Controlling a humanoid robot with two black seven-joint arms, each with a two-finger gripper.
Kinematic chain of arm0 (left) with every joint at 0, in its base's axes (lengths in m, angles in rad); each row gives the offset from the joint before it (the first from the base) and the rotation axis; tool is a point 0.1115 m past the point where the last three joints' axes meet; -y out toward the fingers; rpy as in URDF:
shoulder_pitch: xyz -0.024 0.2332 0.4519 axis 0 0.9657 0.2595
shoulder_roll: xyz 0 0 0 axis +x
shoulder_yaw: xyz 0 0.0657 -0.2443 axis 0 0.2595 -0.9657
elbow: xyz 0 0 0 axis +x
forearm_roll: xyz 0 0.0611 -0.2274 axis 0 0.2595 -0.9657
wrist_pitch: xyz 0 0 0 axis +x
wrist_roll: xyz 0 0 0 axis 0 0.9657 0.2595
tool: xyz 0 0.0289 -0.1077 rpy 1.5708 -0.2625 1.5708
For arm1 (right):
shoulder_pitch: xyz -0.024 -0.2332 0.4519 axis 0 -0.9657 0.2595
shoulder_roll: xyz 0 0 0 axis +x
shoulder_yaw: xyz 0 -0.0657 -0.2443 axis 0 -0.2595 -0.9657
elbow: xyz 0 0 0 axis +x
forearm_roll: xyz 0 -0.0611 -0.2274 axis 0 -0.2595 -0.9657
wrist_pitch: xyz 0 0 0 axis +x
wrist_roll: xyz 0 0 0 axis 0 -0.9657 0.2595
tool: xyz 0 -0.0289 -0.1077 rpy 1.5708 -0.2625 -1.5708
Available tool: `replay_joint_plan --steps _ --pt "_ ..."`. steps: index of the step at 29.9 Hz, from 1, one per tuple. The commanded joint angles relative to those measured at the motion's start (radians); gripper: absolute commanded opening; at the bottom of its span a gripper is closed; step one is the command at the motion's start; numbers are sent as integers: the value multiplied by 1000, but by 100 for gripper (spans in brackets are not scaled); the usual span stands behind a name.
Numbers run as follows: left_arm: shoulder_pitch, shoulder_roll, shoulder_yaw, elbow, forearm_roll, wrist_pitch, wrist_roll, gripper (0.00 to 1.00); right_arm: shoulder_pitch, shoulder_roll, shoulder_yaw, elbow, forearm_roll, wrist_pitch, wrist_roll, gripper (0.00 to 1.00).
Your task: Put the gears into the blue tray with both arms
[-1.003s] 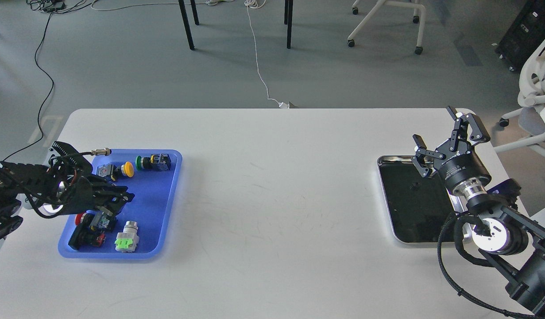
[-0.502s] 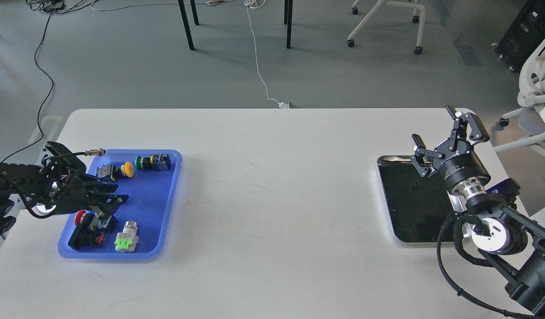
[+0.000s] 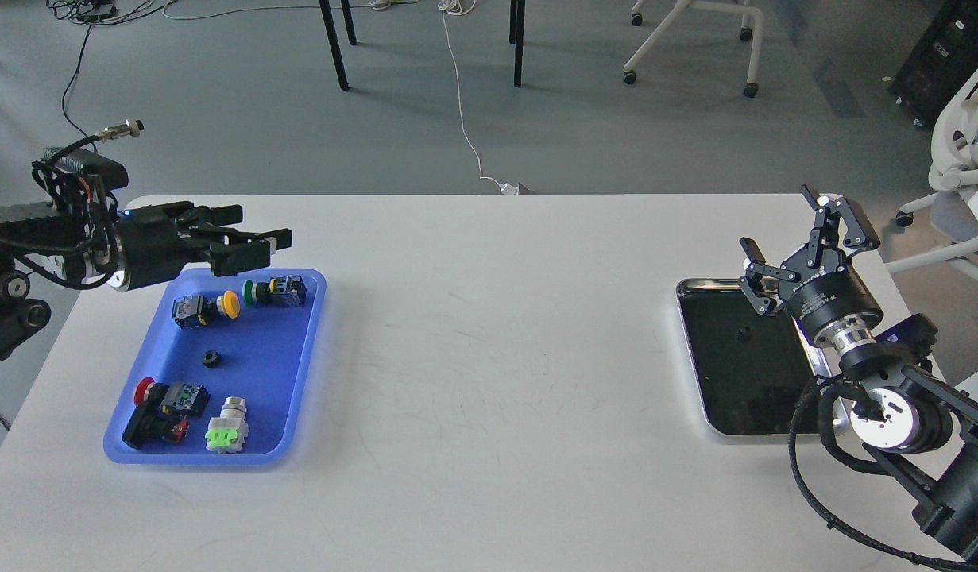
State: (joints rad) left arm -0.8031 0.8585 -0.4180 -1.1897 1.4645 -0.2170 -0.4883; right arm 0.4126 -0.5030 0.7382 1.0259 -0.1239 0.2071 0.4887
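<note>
One small black gear [image 3: 211,358] lies loose in the middle of the blue tray [image 3: 294,373] at the table's left. My left gripper [image 3: 260,232] hovers above the tray's far edge, open and empty, well clear of that gear. A second gear [image 3: 744,334] lies as a small dark ring on the black floor of the silver-rimmed tray [image 3: 690,349] at the right. My right gripper [image 3: 784,230] stands open above that tray's far right corner, holding nothing, a short way behind the second gear.
Several push-button switches share the blue tray: a yellow-capped one [image 3: 201,308] and a green-capped one [image 3: 274,291] at the back, a red-capped one [image 3: 161,405] and a silver and green one [image 3: 228,426] at the front. Bare white tabletop [image 3: 496,357] lies between the trays.
My left arm has lifted up and back out of the blue tray, leaving a gear on the tray floor where the gripper was. The right arm has barely moved.
</note>
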Motion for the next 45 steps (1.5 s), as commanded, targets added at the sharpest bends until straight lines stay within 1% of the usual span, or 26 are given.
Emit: replay_joint_plan --steps 1,3,5,10,13,16,17,20,24,27,30,34,37,45 --pt "12 -51 -5 -74 -330 5 0 98 53 -64 -71 0 -72 23 0 98" --pt "24 -97 -18 -76 -488 8 0 98 90 -104 -138 13 -134 31 0 98" --pt "63 -148 -65 -74 -605 14 0 98 142 -147 -212 31 -210 35 0 98" --pt "229 -278 -266 -74 -656 28 0 98 271 -268 -373 48 -436 44 0 98" --pt "310 -360 -387 -68 -673 21 0 98 369 -333 -474 48 -627 75 0 98" --pt "366 -421 -465 -67 -710 13 78 98 474 -406 -577 43 -855 113 0 99" --pt "383 -433 -481 -67 -717 11 95 98 517 -422 -614 39 -947 130 0 99" --pt "412 -463 -518 -65 -724 10 117 98 639 -431 -716 25 -1173 172 0 99" --pt "441 -490 -541 -64 -724 -18 123 98 781 -405 -871 -38 -1373 184 0 99" --pt "450 -495 -548 -61 -724 -18 122 98 862 -317 -1009 -107 -1474 184 0 99" --pt "452 -495 -548 -61 -724 -21 122 98 900 -215 -1118 -177 -1491 184 0 99" --pt "453 -493 -548 -61 -724 -35 122 98 907 -99 -1186 -243 -1491 184 0 99" --pt "461 -492 -548 -61 -724 -41 122 98 899 -48 -1218 -271 -1491 184 0 99" --pt "464 -492 -548 -61 -724 -61 122 98 847 -8 -1224 -302 -1482 176 0 95"
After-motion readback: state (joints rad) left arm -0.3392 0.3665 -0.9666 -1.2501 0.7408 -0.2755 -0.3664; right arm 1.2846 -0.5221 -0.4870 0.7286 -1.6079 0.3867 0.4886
